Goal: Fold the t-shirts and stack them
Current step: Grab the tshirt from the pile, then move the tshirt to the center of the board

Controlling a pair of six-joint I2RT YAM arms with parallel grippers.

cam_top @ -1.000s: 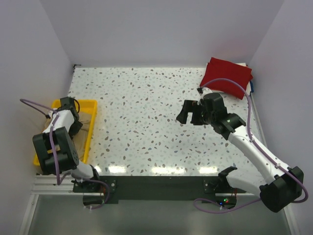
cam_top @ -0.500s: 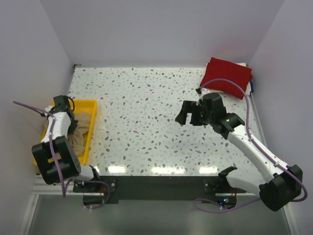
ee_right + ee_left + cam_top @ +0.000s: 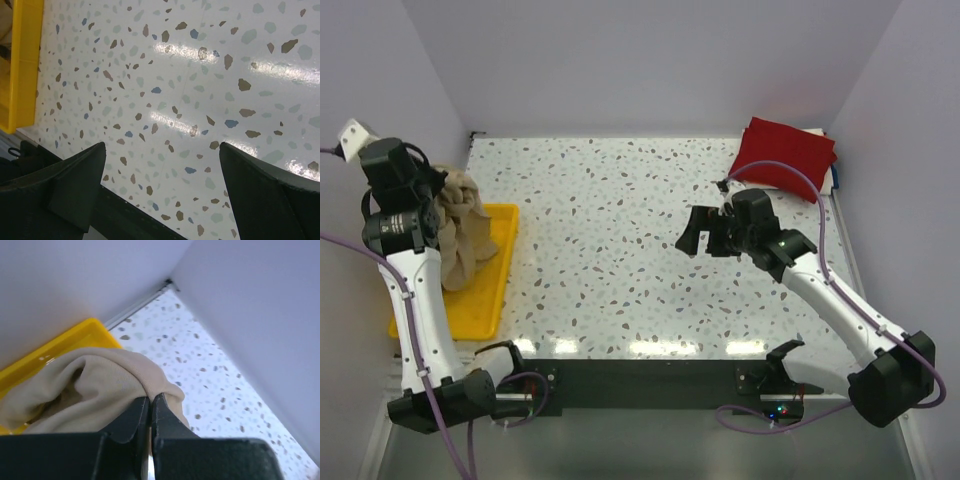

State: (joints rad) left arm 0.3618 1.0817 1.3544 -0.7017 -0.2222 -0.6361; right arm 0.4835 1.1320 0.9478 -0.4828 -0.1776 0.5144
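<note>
A tan t-shirt (image 3: 460, 225) hangs bunched from my left gripper (image 3: 432, 190), which is raised high over the yellow tray (image 3: 495, 290) at the table's left edge. In the left wrist view the black fingers (image 3: 135, 417) are pressed together on a fold of the tan t-shirt (image 3: 95, 385). A dark red t-shirt (image 3: 783, 158) lies folded at the far right corner. My right gripper (image 3: 708, 232) hovers open over the bare table middle-right; in its wrist view the right gripper (image 3: 162, 160) holds nothing between its wide fingertips.
The yellow tray (image 3: 60, 347) lies under the hanging cloth, and its edge (image 3: 22, 65) shows far left in the right wrist view. White walls close in the table on the left, back and right. The black base rail (image 3: 650, 375) runs along the near edge.
My left gripper shut on the tan t-shirt down in the tray, then rose up and back, lifting the cloth out. The right arm barely moved.
</note>
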